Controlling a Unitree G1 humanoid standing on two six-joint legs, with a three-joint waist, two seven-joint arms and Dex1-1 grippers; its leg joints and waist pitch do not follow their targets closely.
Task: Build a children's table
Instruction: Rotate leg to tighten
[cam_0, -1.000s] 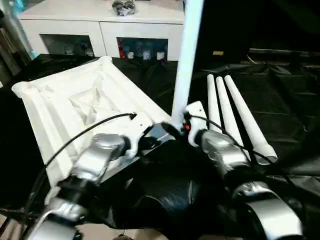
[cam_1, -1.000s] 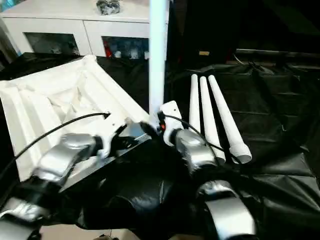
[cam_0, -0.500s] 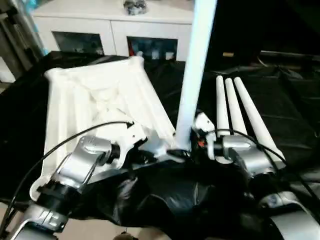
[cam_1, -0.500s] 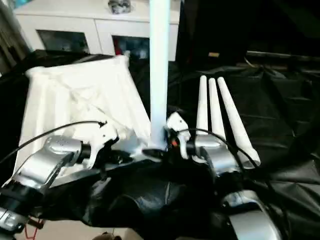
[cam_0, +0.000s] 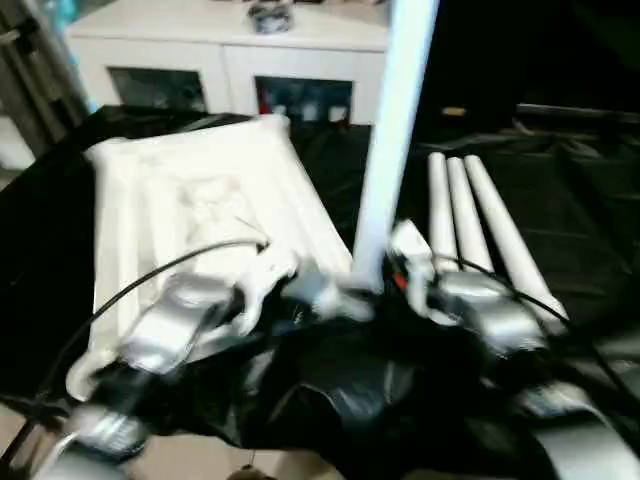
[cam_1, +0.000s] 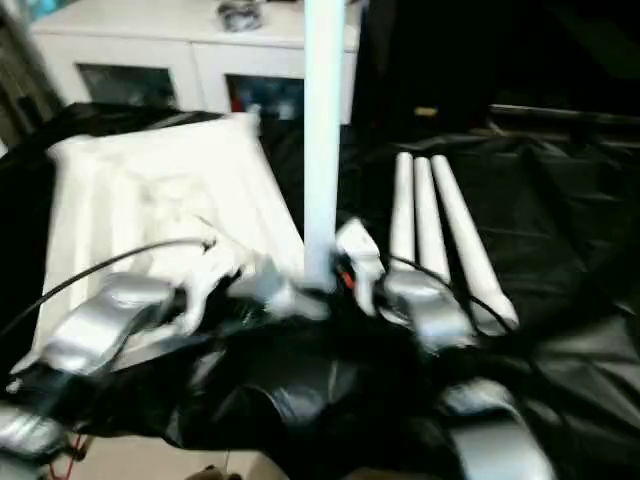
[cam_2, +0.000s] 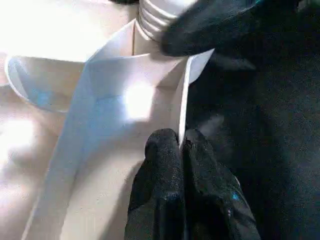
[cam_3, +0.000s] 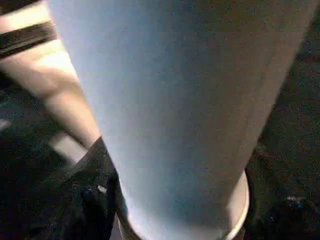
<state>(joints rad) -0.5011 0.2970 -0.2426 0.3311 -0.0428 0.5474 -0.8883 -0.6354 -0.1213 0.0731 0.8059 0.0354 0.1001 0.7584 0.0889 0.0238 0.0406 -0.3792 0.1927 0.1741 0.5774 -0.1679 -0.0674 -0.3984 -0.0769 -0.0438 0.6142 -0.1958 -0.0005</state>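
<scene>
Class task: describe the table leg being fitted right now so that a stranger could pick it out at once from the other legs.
Find the upside-down white tabletop on the black-draped work table. At its near right corner one white leg stands upright, held at its base by the right claw. The three spare legs lie flat beside it.

We're indoors, and this reads as a furnished room pressed into service as a robot test space rather than a proper workshop. The landmark is the white cabinet (cam_0: 225, 60) with glass doors: behind the glass sit small colourful items (cam_0: 300, 100), too blurred to name, and on its top lies a small dark cluttered object (cam_0: 270, 14). Right in front of the cabinet stands the counter (cam_0: 560, 190), draped all over in crinkled black sheeting. To the right of the cabinet the background goes dark, nothing readable there. Below the counter's near edge, farthest from the cabinet, a strip of pale floor (cam_0: 200, 462) peeks through.
</scene>
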